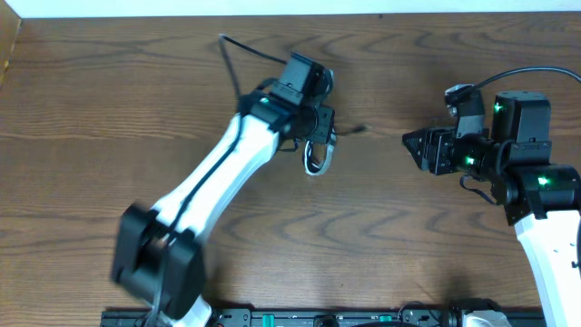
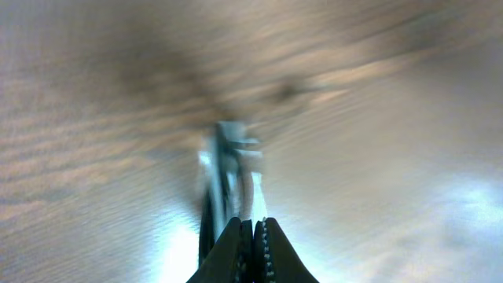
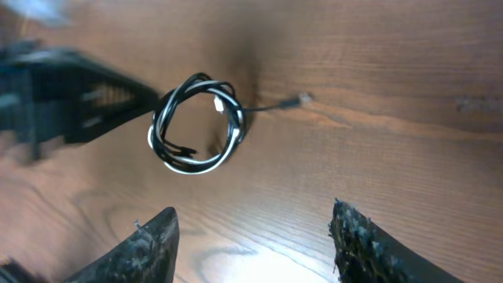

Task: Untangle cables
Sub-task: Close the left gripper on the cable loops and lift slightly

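Observation:
The cables (image 1: 316, 160) are a small black and white coil hanging just below my left gripper (image 1: 313, 138), right of the table's middle. In the left wrist view the jaws (image 2: 253, 225) are shut on the blurred cables (image 2: 232, 165). The right wrist view shows the coil (image 3: 167, 153) as a ring held at its left side by the left gripper (image 3: 149, 98), with a thin loose end and plug (image 3: 302, 98) trailing right. My right gripper (image 1: 410, 145) is open and empty, to the right of the coil and apart from it; its fingers (image 3: 251, 216) frame bare wood.
The wooden table (image 1: 109, 91) has a pale edge along the back. A thicker black cord (image 1: 238, 54) runs from the left arm toward the back. A dark rail (image 1: 318, 318) lies along the front edge.

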Robot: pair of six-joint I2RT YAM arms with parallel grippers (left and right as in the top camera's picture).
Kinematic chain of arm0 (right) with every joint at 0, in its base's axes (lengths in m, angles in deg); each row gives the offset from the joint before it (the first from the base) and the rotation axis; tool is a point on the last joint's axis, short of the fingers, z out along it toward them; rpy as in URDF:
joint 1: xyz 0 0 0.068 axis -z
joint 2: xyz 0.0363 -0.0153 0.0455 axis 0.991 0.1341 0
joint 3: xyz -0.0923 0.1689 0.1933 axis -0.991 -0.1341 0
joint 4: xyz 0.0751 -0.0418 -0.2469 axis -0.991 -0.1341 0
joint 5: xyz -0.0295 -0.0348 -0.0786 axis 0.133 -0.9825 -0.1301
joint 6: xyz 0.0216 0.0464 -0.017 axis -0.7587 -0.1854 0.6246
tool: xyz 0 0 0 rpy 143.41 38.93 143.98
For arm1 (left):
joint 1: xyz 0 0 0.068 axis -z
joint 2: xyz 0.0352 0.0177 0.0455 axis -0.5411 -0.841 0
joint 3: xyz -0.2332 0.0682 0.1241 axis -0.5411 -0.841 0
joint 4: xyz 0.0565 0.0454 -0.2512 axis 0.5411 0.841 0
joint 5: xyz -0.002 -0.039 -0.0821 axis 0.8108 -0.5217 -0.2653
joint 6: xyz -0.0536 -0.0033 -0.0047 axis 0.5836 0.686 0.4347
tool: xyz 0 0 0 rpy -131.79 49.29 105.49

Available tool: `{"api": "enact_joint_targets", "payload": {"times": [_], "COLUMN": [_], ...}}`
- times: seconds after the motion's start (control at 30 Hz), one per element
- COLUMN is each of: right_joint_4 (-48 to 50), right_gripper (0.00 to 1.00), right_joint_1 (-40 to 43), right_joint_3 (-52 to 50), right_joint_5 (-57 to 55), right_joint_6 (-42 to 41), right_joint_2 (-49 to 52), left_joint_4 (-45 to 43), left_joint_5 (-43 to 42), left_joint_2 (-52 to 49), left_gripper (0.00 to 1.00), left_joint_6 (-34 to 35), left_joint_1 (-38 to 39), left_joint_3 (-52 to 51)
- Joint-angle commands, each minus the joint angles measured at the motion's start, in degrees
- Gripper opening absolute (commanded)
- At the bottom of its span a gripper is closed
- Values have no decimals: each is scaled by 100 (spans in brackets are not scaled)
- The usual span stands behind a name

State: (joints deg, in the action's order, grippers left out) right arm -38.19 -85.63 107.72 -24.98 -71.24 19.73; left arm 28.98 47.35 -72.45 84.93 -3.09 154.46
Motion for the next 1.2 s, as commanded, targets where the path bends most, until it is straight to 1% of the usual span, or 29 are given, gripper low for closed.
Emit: {"api": "enact_joint_targets", "payload": {"times": [0.0,0.13,0.2,0.3,0.4,0.5,0.57,0.63,0.7,0.73,0.87,1.03,1.17], "right_joint_4": [94,212,210,155,72,59,59,26,-55,-76,-181,-284,-299], "right_gripper": [58,57,56,56,57,59,60,61,56,57,57,59,60], "right_joint_1": [24,24,24,22,-9,-76,-114,-122,-120,-122,-120,-120,-120], "right_joint_3": [116,116,114,114,114,114,114,114,114,114,114,114,114], "right_joint_5": [-212,-203,-201,-146,-140,-142,-144,-164,-256,-295,-516,-640,-638], "right_joint_6": [-855,-1198,-1241,-1252,-1252,-1248,-1248,-1246,-1248,-1248,-1246,-1233,-1193], "right_joint_2": [0,55,122,273,455,640,756,857,925,944,962,962,962], "left_joint_4": [146,278,376,557,730,780,804,837,894,896,835,616,605], "left_joint_5": [-802,-1169,-1187,-833,-144,203,164,133,136,136,157,533,914], "left_joint_2": [330,437,426,404,378,262,120,-83,-330,-459,-920,-1296,-1639], "left_gripper": [7,7,7,7,8,12,17,27,36,37,38,38,42], "left_joint_6": [-74,-74,-81,-74,-68,-85,-420,-831,-1143,-1307,-1934,-1993,-2262], "left_joint_1": [-28,-28,-28,-31,-28,-28,-11,39,101,129,223,229,229], "left_joint_3": [70,70,68,68,66,63,63,63,63,63,63,63,63]}}
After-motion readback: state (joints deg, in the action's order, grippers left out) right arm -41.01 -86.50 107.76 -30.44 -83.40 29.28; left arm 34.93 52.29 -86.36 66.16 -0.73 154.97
